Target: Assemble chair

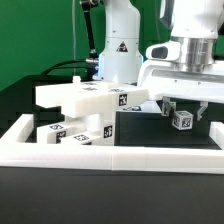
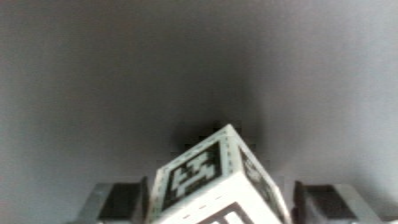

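Inside the white border wall [image 1: 110,155] I see the chair's loose parts heaped well off to one side of the jaws, with the seat plate [image 1: 85,96] on top of the tagged bars [image 1: 75,131]. A small tagged block [image 1: 181,120] sits between the gripper [image 1: 183,113] fingers [image 2: 121,200]. Only my wrist view shows it tilted, corner up. The jaws flank it closely, but I cannot tell whether they pinch it.

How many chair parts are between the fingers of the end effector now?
1: a small tagged part between the fingers of the end effector, at the exterior view's right. The seat plate and other pieces lie at the left; some may be hidden.
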Controlling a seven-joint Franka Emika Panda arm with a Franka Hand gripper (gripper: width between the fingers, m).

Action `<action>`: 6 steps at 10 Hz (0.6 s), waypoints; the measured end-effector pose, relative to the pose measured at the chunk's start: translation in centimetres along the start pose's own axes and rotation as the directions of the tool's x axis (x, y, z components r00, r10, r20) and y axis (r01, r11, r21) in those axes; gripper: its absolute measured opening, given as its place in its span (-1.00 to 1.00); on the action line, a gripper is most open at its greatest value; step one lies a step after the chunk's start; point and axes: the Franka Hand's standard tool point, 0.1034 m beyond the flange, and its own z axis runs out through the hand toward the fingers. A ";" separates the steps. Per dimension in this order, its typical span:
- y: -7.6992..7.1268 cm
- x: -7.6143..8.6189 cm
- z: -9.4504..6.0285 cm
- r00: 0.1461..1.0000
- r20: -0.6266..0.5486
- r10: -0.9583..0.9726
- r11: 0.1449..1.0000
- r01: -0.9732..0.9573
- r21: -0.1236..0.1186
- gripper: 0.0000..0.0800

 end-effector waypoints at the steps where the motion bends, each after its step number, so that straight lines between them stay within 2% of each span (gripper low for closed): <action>1: -0.1 -0.4 -0.8 0.999 0.018 0.038 0.999 -0.038 0.003 -0.02; 4: 0.8 -0.3 -4.1 0.998 0.026 0.055 0.998 -0.056 0.031 -0.02; 6: 2.9 1.4 -5.9 1.000 0.010 0.011 0.999 -0.011 0.047 -0.02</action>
